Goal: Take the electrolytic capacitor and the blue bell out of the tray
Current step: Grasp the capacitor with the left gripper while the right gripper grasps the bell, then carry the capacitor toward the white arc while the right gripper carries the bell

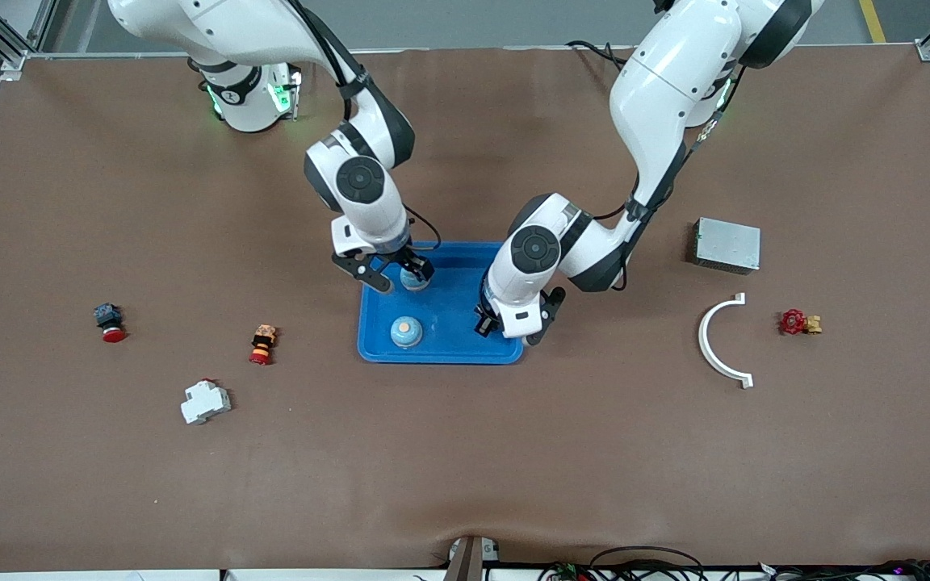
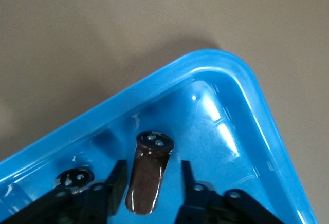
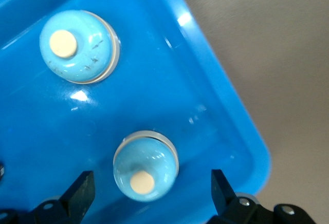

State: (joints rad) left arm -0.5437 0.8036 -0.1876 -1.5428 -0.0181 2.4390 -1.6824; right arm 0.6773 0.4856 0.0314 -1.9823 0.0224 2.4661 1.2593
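A blue tray point(image 1: 449, 352) sits mid-table. My right gripper point(image 1: 402, 273) hangs open low over the tray, its fingers on either side of a light blue bell point(image 1: 415, 279) without touching it. In the right wrist view the gripper point(image 3: 151, 188) straddles this bell point(image 3: 146, 166). A second bell point(image 1: 405, 331) stands in the tray nearer the front camera. My left gripper point(image 1: 513, 324) is open over the tray's corner at the left arm's end. In the left wrist view the gripper point(image 2: 151, 183) has a dark brown capacitor point(image 2: 148, 175) lying between its fingers with gaps on both sides. Another capacitor point(image 2: 76, 178) lies beside it, partly hidden.
Toward the right arm's end lie a red push button point(image 1: 110, 323), a small orange and red switch point(image 1: 261, 344) and a white breaker point(image 1: 205, 401). Toward the left arm's end lie a grey metal box point(image 1: 726, 244), a white curved piece point(image 1: 705, 344) and a red valve point(image 1: 798, 323).
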